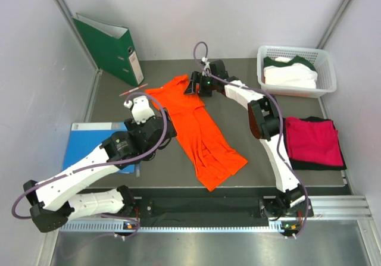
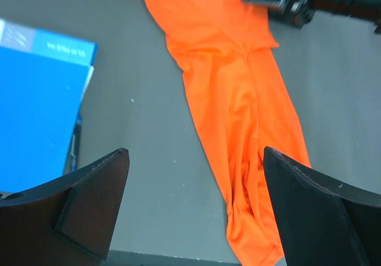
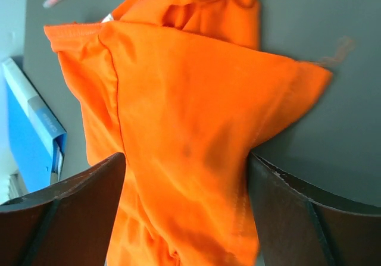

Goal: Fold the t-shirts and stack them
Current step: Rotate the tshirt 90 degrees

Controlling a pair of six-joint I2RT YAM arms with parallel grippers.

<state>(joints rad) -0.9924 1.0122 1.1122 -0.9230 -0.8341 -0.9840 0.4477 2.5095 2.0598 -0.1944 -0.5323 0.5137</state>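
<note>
— Where is the orange t-shirt [image 1: 199,132], and how does it look?

— It lies in the middle of the grey bench [image 1: 169,174], drawn into a long narrow strip that runs slantwise from the far left towards the near right. The cloth is bright, thin and matte, bunched lengthwise into soft ridges. It is wider and flatter at the far end, where a short sleeve with a stitched hem sticks out sideways.

— And the fingers?

— The right fingers [image 3: 71,206] stand wide apart astride that far end, with orange cloth filling the gap between them. Whether they press on it I cannot tell. The left fingers [image 2: 89,206], dark and wedge-shaped, are spread wide with nothing between them, over the bench beside the strip's left side.

— The other shirts?

— At the right edge the magenta t-shirt [image 1: 312,140] lies folded square on the black t-shirt [image 1: 318,166], of which only a rim shows. The white t-shirt with dark green trim [image 1: 290,75] sits in a white lattice plastic basket [image 1: 324,58] at the far right, and the basket's walls hide much of it.

— Anything else?

— A flat blue folder [image 1: 89,144] lies at the left, partly under the left arm. A green ring binder [image 1: 110,49] leans in the far left corner. A thin red-and-white pen [image 1: 132,90] lies near the shirt's far end. In the left wrist view the strip's near tip is partly hidden behind one finger.
</note>
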